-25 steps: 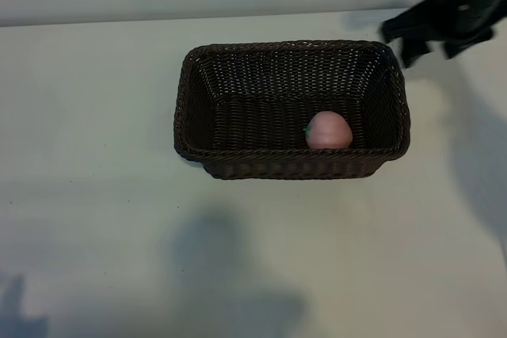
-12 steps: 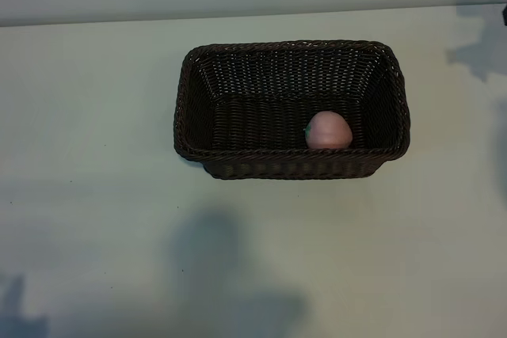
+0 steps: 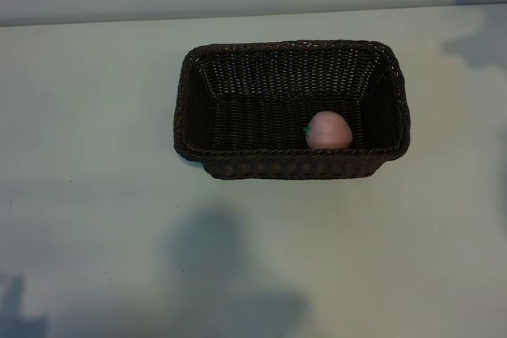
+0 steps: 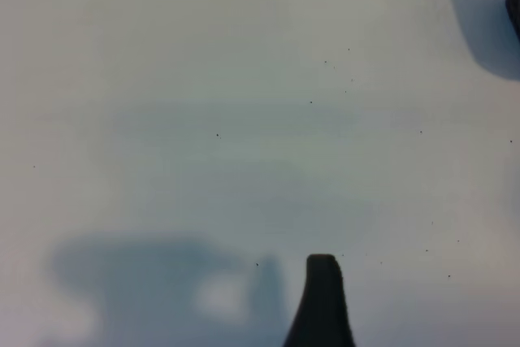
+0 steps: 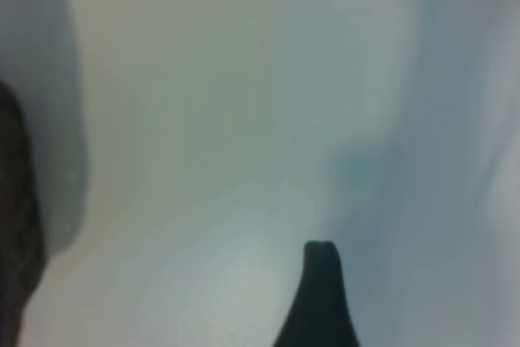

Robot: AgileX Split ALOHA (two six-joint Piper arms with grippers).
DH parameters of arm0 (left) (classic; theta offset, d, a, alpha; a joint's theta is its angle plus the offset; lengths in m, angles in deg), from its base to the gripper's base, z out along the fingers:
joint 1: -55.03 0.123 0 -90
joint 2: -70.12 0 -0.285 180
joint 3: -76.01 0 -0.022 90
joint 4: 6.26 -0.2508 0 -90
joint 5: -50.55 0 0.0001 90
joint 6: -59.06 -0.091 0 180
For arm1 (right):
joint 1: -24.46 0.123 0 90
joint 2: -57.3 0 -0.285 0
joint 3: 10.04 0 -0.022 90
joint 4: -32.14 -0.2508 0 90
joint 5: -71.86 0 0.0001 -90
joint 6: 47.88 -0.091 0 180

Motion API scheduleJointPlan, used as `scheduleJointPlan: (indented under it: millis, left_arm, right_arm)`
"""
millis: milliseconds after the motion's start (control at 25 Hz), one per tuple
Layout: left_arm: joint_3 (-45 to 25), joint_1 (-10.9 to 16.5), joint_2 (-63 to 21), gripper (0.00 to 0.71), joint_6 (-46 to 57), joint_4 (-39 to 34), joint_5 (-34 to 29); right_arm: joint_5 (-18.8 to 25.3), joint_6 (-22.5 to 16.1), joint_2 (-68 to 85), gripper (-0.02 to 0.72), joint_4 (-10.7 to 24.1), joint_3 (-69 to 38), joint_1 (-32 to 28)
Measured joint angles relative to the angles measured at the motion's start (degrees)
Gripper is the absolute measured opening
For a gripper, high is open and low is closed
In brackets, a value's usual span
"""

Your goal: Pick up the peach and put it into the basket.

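The pale-pink peach (image 3: 329, 131) lies inside the dark-brown wicker basket (image 3: 190, 100), against its near wall toward the right end, with a bit of green at its left side. Neither arm shows in the exterior view. In the left wrist view one dark finger (image 4: 322, 302) of my left gripper hangs over bare table, with nothing on it. The right wrist view shows one dark finger (image 5: 319, 298) of my right gripper above the table, also with nothing on it, and a dark edge of the basket (image 5: 15, 201) at the frame's side.
The basket stands on a pale table (image 3: 95, 219) whose far edge runs along the top of the exterior view. Arm shadows fall on the table in front of the basket and at the far right corner.
The right arm, seen at the top right a second ago, has pulled out of the exterior view. The peach and basket have not moved.
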Motion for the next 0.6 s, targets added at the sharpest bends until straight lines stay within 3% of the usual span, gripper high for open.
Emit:
scheduleJointPlan:
  millis: [600]
  left_arm:
    - [0.00,0.00,0.00,0.592,0.00,0.00,0.00]
  right_arm:
    - [2.51,-0.50,26.29,0.574,-1.49,0.00,0.00]
